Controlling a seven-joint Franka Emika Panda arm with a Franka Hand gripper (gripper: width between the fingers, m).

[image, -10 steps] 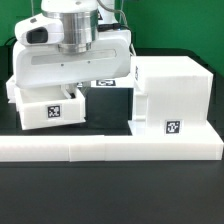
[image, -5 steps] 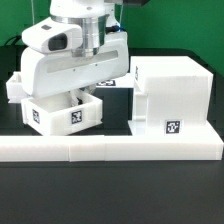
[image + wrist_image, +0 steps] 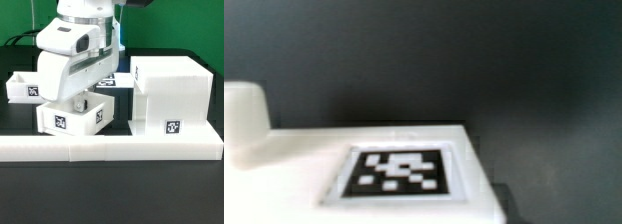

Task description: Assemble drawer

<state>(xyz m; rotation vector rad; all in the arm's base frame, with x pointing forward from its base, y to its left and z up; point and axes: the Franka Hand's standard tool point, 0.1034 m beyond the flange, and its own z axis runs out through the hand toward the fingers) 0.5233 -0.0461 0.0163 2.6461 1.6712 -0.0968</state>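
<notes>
My gripper (image 3: 77, 99) reaches down into a small white open-topped tray (image 3: 75, 117) and is shut on its wall. The tray has tags on its front and sits well turned, just left of the large white cube-like housing (image 3: 170, 95) in the exterior view. A second small tray (image 3: 22, 87) stands further to the exterior view's left, behind the first. The wrist view shows a white tagged surface (image 3: 402, 172) against the dark table, and my fingers do not show there.
The long low white border bar (image 3: 110, 148) runs along the front, with the housing and held tray against it. A piece of the marker board (image 3: 122, 78) shows behind the arm. The arm's body hides the table between the trays.
My gripper has moved toward the exterior view's right with the tray, bringing it closer to the housing and turning it a lot. The second tray on the left has come into view.
</notes>
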